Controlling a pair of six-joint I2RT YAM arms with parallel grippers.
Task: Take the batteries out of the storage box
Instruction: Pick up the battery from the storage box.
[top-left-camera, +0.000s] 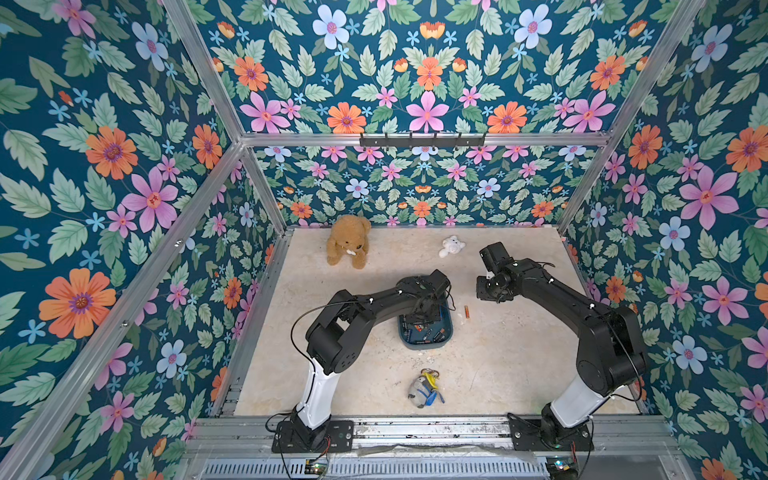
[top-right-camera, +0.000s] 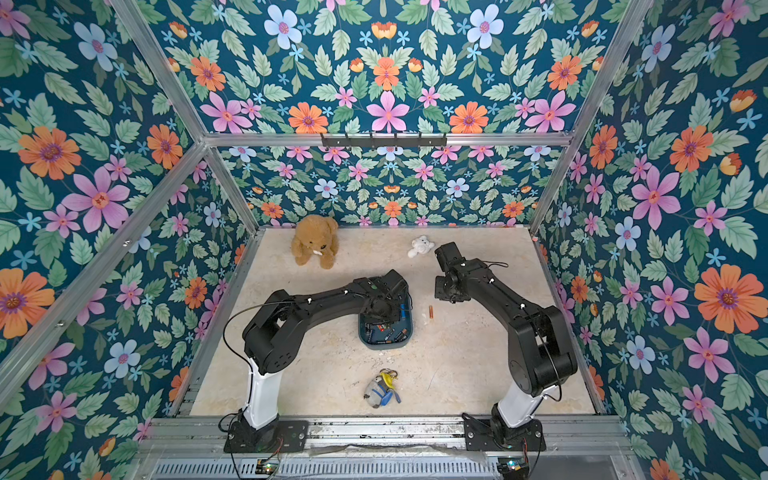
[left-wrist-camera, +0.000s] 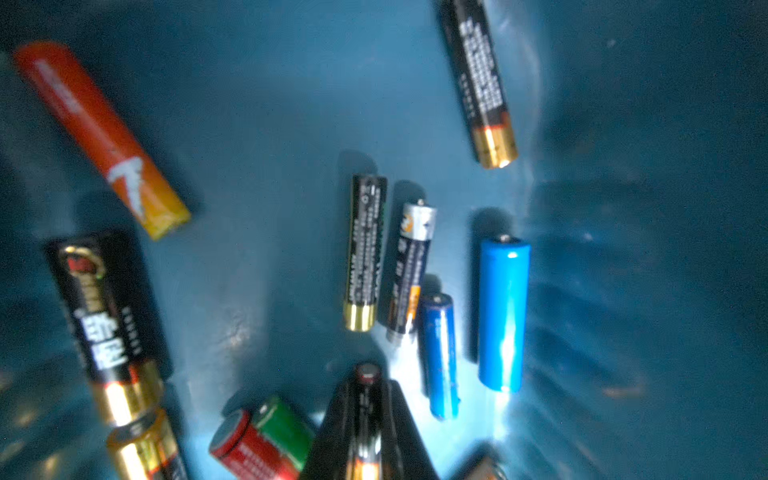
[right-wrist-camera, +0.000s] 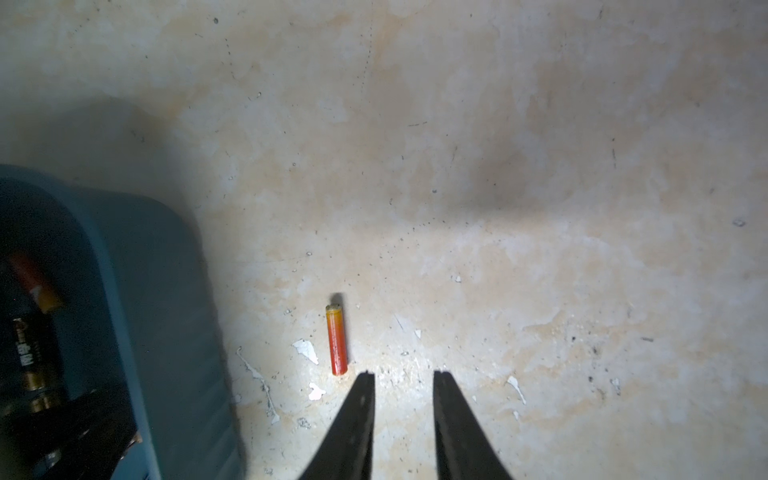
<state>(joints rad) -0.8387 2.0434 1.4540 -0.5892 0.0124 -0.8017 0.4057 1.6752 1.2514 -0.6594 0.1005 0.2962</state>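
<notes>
Left gripper sits inside storage box, jaws clamped on 1 black battery, long axis in line with the jaws. Right gripper is outside box, jaws slightly apart, empty. Other batteries lie loose in box.

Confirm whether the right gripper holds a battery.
No, the right gripper is empty; the orange battery lies on the table beside its fingertips.

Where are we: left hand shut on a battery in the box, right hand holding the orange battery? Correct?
No. The right hand is open; the right wrist view shows the orange battery lying on the table near it. The left hand does grip a battery in the box.
</notes>
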